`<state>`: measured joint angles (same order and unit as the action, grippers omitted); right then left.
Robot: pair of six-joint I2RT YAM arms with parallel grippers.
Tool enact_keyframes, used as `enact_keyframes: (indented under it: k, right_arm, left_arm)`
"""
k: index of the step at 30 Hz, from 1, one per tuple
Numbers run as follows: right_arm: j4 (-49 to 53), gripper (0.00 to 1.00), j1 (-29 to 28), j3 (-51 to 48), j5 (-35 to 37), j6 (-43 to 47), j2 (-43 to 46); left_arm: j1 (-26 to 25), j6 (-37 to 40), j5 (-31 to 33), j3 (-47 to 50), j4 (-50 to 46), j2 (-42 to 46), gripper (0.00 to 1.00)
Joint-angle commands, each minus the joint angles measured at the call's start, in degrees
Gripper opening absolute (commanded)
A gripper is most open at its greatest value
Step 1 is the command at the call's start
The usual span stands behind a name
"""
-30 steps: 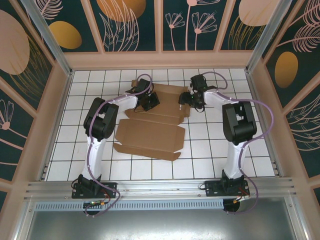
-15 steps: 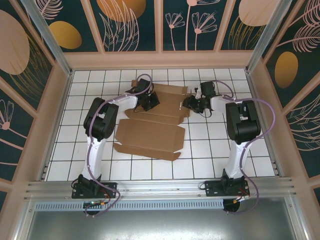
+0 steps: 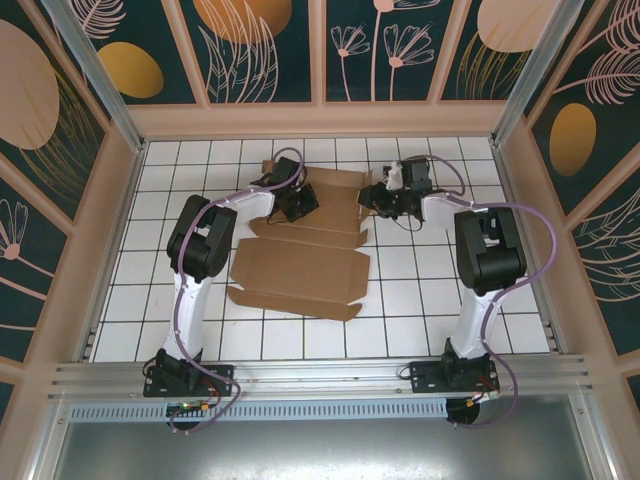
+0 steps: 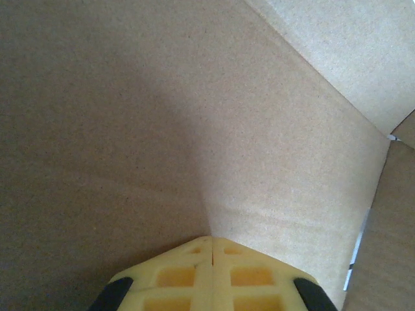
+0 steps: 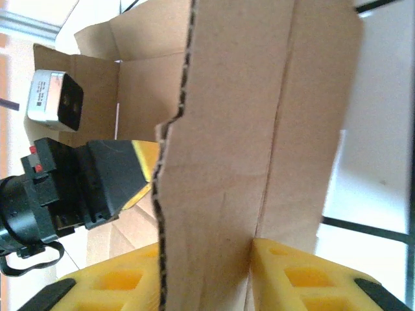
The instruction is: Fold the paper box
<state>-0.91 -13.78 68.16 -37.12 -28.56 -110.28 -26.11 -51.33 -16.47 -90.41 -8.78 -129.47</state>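
Note:
The paper box (image 3: 300, 270) lies as a brown die-cut sheet across the middle tiles, its front panel flat. My left gripper (image 3: 297, 207) is shut and presses tip-down on the box's back panel (image 4: 162, 116); nothing sits between its fingers (image 4: 194, 272). My right gripper (image 3: 376, 198) is at the box's right end, part open around the side flap (image 5: 227, 129), which stands lifted. That flap runs between the yellow fingers (image 5: 305, 275). The left gripper's black body (image 5: 78, 184) shows behind the flap in the right wrist view.
White tiled floor (image 3: 430, 290) surrounds the box, with open tiles to the right and front. Pink frame walls (image 3: 320, 120) close the back and sides. A metal rail (image 3: 320, 375) runs along the near edge by the arm bases.
My right gripper swung from the box's right edge round onto the side flap and raised it upright. The left gripper stayed pressed on the back panel.

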Motion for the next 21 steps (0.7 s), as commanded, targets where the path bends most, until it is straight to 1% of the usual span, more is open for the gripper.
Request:
enact_keyframes:
  k: [1,3,4,6,8,12,14,17,21]
  right_arm:
    - [3.5,0.35,-2.2,4.5,2.4,2.7,-3.0]
    - [5.1,0.36,-3.2,6.5,3.5,3.4,-4.6]
    - [5.9,0.39,-3.6,7.6,4.0,3.9,-5.4]
    - [7.0,0.47,-4.3,9.2,5.0,4.3,-6.5]
    - [8.0,0.58,-4.7,10.9,5.4,4.6,-7.8]
    - [9.9,0.71,-5.5,14.1,6.0,5.5,-10.3]
    - [11.3,0.75,-5.9,15.5,7.2,6.2,-11.7]
    - [12.9,0.79,-6.2,16.8,9.1,7.0,-13.7]
    - [16.1,0.81,-6.8,18.7,12.5,8.5,-16.7]
  left_arm:
    - [0.7,0.8,0.8,0.9,-3.9,0.2,0.0]
    - [0.7,1.0,0.8,0.9,-4.0,0.2,0.0]
    - [0.7,1.1,0.7,0.9,-4.1,0.1,0.0]
    - [0.7,1.1,0.8,0.9,-4.2,0.1,0.0]
    - [0.7,1.2,0.8,0.9,-4.3,0.2,0.0]
    - [0.8,1.3,0.7,0.3,-4.5,0.1,0.0]
    - [0.8,1.3,0.7,0.3,-4.5,0.1,0.0]
    - [0.8,1.3,0.6,0.2,-4.5,0.2,0.0]
    - [0.8,1.3,0.6,0.3,-4.5,0.3,0.0]
